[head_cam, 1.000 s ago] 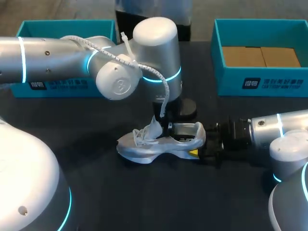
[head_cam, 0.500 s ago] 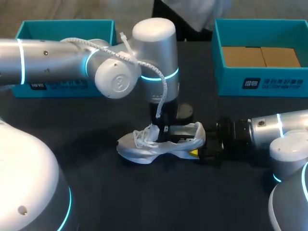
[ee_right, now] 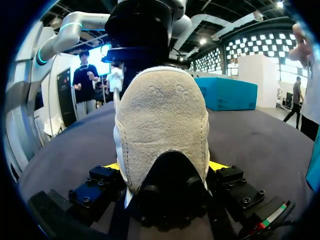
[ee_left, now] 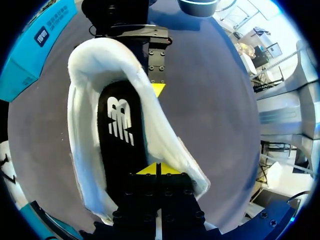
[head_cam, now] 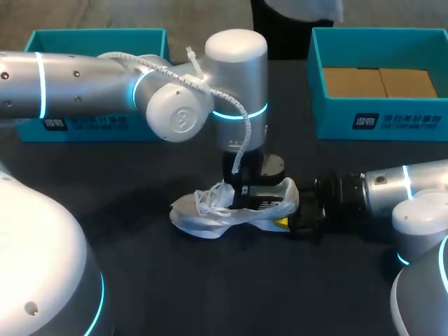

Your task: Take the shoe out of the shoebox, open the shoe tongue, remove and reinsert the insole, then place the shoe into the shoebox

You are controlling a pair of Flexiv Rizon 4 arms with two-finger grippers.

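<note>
A white shoe (head_cam: 227, 208) lies on its sole on the dark table, toe to the left, laces loose. My left gripper (head_cam: 245, 187) points down into its opening. In the left wrist view the left gripper (ee_left: 156, 169) is shut, its yellow tips together over the edge of the black insole (ee_left: 120, 130) by the shoe's inner wall (ee_left: 165, 145); I cannot tell if anything is pinched. My right gripper (head_cam: 290, 218) comes in level from the right. In the right wrist view the right gripper (ee_right: 167, 167) is shut on the shoe's heel (ee_right: 162, 120), a yellow tip on each side.
A teal shoebox (head_cam: 378, 120) with brown card inside stands at the back right. A second teal box (head_cam: 84, 127) stands at the back left, partly hidden behind my left arm. The right gripper (ee_left: 156, 55) shows beyond the heel in the left wrist view.
My left arm has shifted right, from the tongue towards the heel end of the opening. The raised tongue has dropped lower. The right arm and the shoe have stayed put.
</note>
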